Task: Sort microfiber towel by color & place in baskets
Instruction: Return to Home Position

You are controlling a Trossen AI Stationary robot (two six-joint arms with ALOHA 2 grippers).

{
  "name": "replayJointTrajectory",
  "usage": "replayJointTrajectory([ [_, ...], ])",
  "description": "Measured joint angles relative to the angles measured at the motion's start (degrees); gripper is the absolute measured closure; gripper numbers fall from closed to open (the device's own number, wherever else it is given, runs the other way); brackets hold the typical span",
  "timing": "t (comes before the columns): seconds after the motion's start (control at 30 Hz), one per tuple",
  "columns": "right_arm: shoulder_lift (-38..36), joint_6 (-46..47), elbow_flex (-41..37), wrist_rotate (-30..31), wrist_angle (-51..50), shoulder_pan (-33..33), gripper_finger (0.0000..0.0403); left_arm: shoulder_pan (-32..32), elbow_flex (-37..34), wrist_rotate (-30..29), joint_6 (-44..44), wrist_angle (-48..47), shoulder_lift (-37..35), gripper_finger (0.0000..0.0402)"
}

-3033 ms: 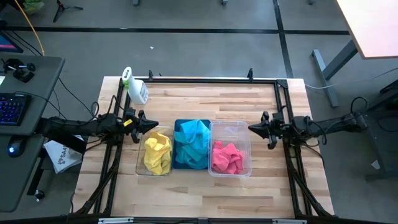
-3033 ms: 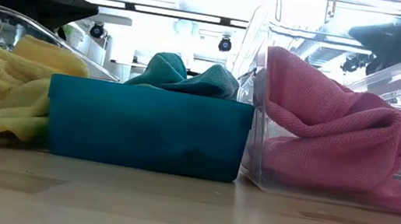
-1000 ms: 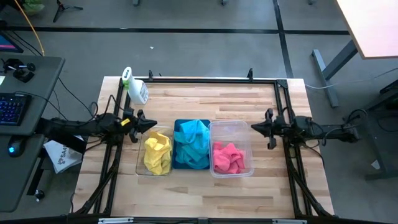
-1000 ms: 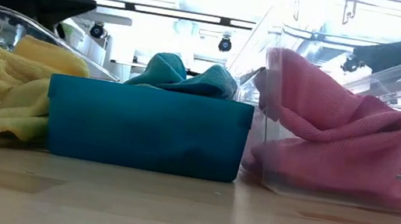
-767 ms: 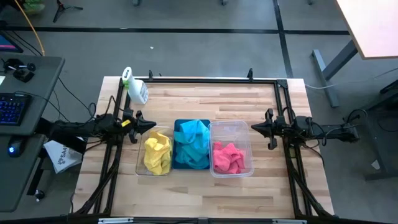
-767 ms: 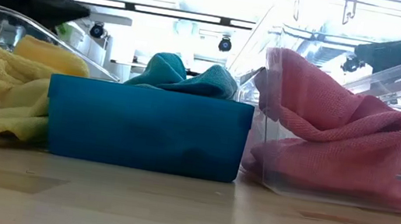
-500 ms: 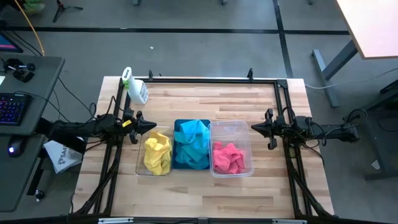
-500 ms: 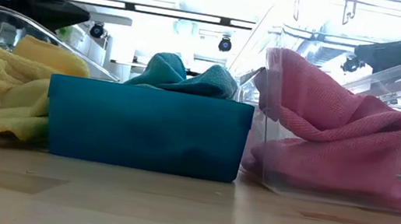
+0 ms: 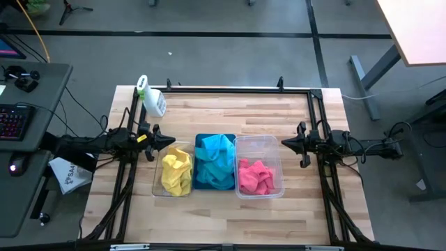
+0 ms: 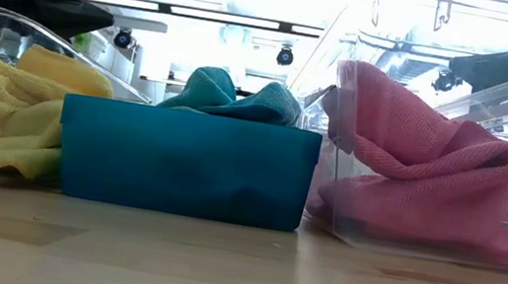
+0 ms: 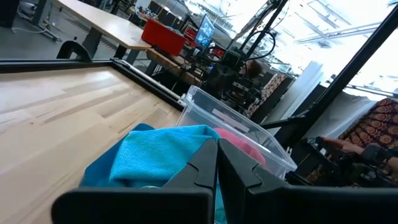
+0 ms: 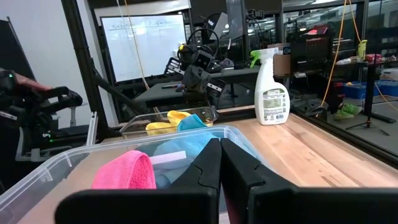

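Observation:
Three bins stand side by side mid-table. The left clear bin (image 9: 159, 183) holds yellow towels (image 9: 175, 172). The teal bin (image 9: 197, 183) in the middle holds cyan towels (image 9: 216, 160), and the right clear bin (image 9: 259, 144) holds a pink towel (image 9: 256, 176). My left gripper (image 9: 171, 141) hovers shut over the far end of the yellow bin, pointing right. My right gripper (image 9: 282, 144) hovers shut just right of the pink bin's far end, pointing left. The wrist views show shut fingers on the left gripper (image 11: 217, 152) and the right gripper (image 12: 220, 152).
A white spray bottle with a green top (image 9: 152, 99) stands at the table's far left corner. Dark frame rails (image 9: 223, 88) run along the far edge and both sides. Bare wood lies in front of the bins and behind them. A keyboard desk stands left of the table.
My left gripper has dipped a little above the yellow bin, staying shut. The right clear bin and its pink towel have shifted slightly; the other bins and towels have kept still.

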Motion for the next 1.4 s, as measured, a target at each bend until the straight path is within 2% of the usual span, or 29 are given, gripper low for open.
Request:
replayJointTrajectory([
  [1.4,0.85,0.02,0.00,-0.01,-0.11,0.00,0.0402,0.00,-0.04,0.02,0.00,0.02,1.11,0.0401],
])
